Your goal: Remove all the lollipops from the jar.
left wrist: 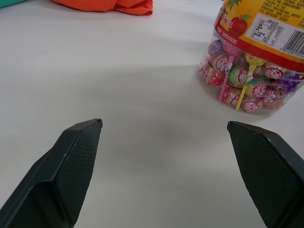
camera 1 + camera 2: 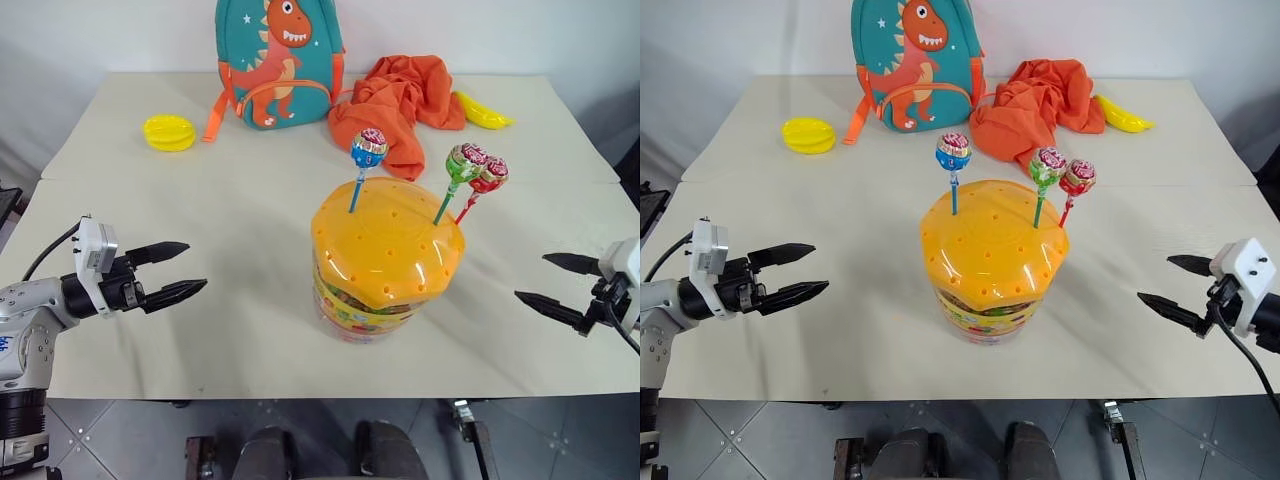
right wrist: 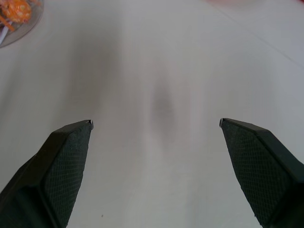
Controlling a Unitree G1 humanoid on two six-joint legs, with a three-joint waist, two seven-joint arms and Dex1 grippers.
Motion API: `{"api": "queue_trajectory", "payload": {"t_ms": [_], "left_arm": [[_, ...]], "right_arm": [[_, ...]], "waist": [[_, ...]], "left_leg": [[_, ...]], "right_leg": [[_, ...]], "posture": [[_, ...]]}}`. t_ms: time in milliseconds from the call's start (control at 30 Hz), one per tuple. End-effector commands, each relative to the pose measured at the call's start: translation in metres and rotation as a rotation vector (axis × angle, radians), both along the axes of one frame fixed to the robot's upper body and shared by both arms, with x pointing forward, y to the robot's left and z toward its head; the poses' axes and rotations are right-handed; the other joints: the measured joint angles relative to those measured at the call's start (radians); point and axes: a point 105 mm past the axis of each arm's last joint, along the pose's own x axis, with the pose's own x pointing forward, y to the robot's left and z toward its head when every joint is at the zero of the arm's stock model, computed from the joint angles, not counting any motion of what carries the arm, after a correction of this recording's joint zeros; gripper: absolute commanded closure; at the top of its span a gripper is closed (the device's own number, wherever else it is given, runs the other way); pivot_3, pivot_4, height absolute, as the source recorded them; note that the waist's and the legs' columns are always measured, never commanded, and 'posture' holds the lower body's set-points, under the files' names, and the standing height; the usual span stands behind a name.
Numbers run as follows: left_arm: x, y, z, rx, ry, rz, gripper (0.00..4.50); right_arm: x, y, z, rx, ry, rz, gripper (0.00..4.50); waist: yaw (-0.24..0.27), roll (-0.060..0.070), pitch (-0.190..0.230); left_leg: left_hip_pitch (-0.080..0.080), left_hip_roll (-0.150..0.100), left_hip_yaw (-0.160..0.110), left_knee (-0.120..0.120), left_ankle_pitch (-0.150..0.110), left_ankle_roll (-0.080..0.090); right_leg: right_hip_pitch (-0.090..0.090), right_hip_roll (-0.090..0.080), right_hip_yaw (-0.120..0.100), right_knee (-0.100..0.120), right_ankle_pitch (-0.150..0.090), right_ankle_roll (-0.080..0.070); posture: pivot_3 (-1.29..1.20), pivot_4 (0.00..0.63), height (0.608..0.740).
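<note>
The jar (image 2: 385,260) stands in the middle of the table, a clear tub with a domed orange lid full of small holes. Three lollipops stick up from the lid: a blue one (image 2: 368,148) toward the left, and a green one (image 2: 465,160) beside a red one (image 2: 490,174) on the right. My left gripper (image 2: 188,268) hovers open over the table well to the left of the jar, pointing at it. Off to the jar's right my right gripper (image 2: 530,278) is open too, nothing between its fingers. The left wrist view catches the jar's lower wall (image 1: 247,80) packed with wrapped sweets.
A teal dinosaur backpack (image 2: 278,60) stands at the back of the table, with an orange cloth (image 2: 400,100) to its right. A small yellow dish (image 2: 169,131) lies back left and a yellow banana-shaped toy (image 2: 482,112) back right. The table's front edge (image 2: 300,395) runs close below both grippers.
</note>
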Motion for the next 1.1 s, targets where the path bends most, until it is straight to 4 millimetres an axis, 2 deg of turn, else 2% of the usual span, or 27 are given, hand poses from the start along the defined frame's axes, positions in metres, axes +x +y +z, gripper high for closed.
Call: {"api": "queue_trajectory", "payload": {"t_ms": [33, 167, 300, 433, 533, 633, 733, 833, 967, 1100], "left_arm": [[-0.001, 0.0, 0.017, 0.019, -0.086, -0.004, 0.0], [0.006, 0.002, 0.024, 0.026, -0.113, 0.036, 0.0], [-0.001, -0.012, 0.04, 0.018, -0.099, -0.064, 0.0], [0.0, -0.026, 0.06, 0.092, -0.203, -0.15, 0.0], [0.003, -0.043, 0.084, 0.109, -0.23, -0.276, 0.0], [0.012, -0.061, 0.095, 0.189, -0.257, -0.352, 0.0], [0.025, -0.089, 0.121, 0.16, -0.366, -0.429, 0.0], [0.03, -0.115, 0.137, 0.128, -0.413, -0.535, 0.0], [0.023, -0.142, 0.158, -0.036, -0.47, -0.714, 0.0], [0.005, -0.165, 0.162, -0.083, -0.461, -0.922, 0.0]], "right_arm": [[-0.002, -0.001, 0.018, -0.001, -0.052, 0.005, 0.01], [-0.003, 0.0, 0.022, 0.014, -0.051, 0.01, 0.01], [-0.007, 0.003, 0.034, 0.037, -0.062, 0.032, 0.01], [-0.017, 0.006, 0.047, 0.062, -0.064, 0.067, 0.01], [-0.023, 0.008, 0.062, 0.081, -0.095, 0.09, 0.01], [-0.025, 0.014, 0.073, 0.092, -0.125, 0.122, 0.01], [-0.028, 0.024, 0.082, 0.104, -0.132, 0.17, 0.01], [-0.029, 0.027, 0.087, 0.105, -0.145, 0.176, 0.01], [-0.03, 0.029, 0.097, 0.122, -0.187, 0.161, 0.01], [-0.038, 0.031, 0.098, 0.123, -0.203, 0.147, 0.01]], "waist": [[0.001, 0.0, 0.0], [0.001, 0.0, 0.0], [-0.001, 0.0, 0.0], [0.006, 0.0, 0.0], [0.018, 0.0, 0.0], [0.024, 0.0, 0.0], [0.028, 0.0, 0.0], [0.029, -0.001, 0.0], [0.025, -0.001, 0.0], [0.022, -0.001, 0.0]], "left_leg": [[0.0, 0.0, 0.0, 0.0, 0.0, 0.0], [0.0, 0.0, 0.0, 0.001, 0.0, 0.0], [0.0, 0.0, -0.001, 0.001, 0.0, 0.0], [0.0, 0.0, -0.001, 0.002, 0.0, 0.0], [0.0, 0.0, -0.002, 0.004, 0.0, 0.0], [-0.001, 0.0, -0.001, 0.007, -0.001, 0.001], [-0.001, 0.0, -0.001, 0.011, -0.002, 0.002], [-0.002, 0.0, -0.002, 0.013, -0.003, 0.003], [-0.003, 0.0, -0.002, 0.014, -0.003, 0.004], [-0.002, 0.0, -0.002, 0.015, -0.003, 0.004]], "right_leg": [[0.0, 0.0, 0.0, 0.0, 0.0, 0.0], [0.0, 0.0, 0.0, 0.0, 0.0, 0.0], [0.001, 0.0, -0.001, 0.001, 0.0, 0.0], [0.001, 0.0, -0.001, 0.001, 0.0, 0.0], [0.002, 0.0, -0.001, 0.001, 0.0, 0.0], [0.002, 0.0, -0.001, 0.003, 0.0, 0.0], [0.002, 0.0, -0.001, 0.006, 0.0, 0.0], [0.002, 0.0, -0.002, 0.006, 0.0, 0.0], [0.002, 0.0, -0.002, 0.007, 0.0, 0.0], [0.001, 0.0, -0.002, 0.007, 0.0, 0.0]], "posture": [[0.0, 0.15, 0.74], [0.0, 0.15, 0.74], [0.0, 0.15, 0.74], [0.0, 0.15, 0.74], [0.0, 0.15, 0.74], [0.0, 0.15, 0.74], [0.0, 0.15, 0.74], [0.0, 0.15, 0.74], [0.0, 0.15, 0.74], [0.0, 0.15, 0.74]]}}
